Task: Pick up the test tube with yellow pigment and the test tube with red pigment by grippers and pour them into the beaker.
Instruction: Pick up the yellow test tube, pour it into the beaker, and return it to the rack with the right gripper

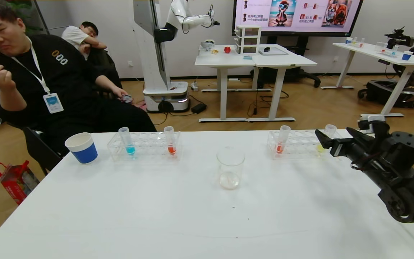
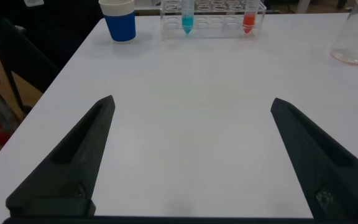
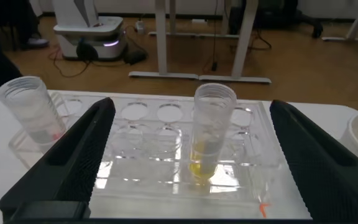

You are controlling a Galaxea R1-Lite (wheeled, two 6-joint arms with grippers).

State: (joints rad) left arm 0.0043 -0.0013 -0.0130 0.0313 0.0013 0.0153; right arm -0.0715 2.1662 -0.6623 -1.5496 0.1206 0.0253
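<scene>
R tool (image 1: 322,141) open, w/ yellow tube (image 1: 327,138) just beyond its tips in rack (image 1: 297,145); red tube (image 1: 282,139) farther left, beaker (image 1: 230,167) left & nearer on tabletop (image 1: 156,208).

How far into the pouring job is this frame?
Nothing poured: the beaker looks practically empty. Yellow test tube and red test tube stand in the right rack. The open right tool is lined up on the yellow tube, ungrasped. Both picks and pours remain.
</scene>
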